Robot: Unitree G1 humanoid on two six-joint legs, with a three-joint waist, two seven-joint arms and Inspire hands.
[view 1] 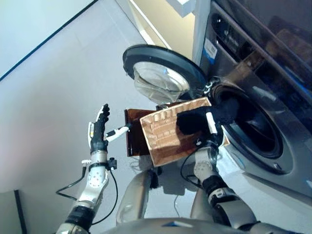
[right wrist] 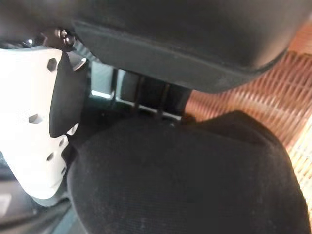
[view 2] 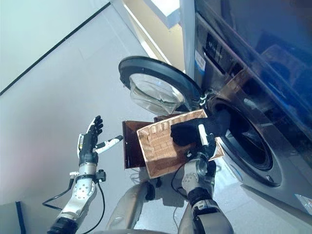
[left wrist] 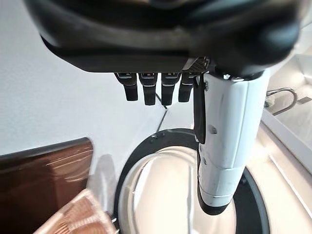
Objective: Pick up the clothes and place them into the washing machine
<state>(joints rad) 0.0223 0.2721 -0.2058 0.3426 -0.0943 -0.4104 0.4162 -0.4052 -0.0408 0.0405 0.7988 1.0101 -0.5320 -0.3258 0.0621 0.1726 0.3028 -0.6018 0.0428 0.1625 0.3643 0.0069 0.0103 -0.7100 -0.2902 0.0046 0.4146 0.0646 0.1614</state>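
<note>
One black garment (view 1: 207,118) sits clamped in the right robot hand (view 1: 210,127), lifted from the wicker basket (view 1: 163,136) toward the washing machine (view 1: 253,122) opening; the left robot hand (view 1: 99,130) hovers aside, fingers straight, clear of the door (view 1: 161,73).

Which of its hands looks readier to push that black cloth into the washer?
The right hand: it is on the black cloth at the washer's open mouth. The left hand is open, off to the side, away from the basket.
</note>
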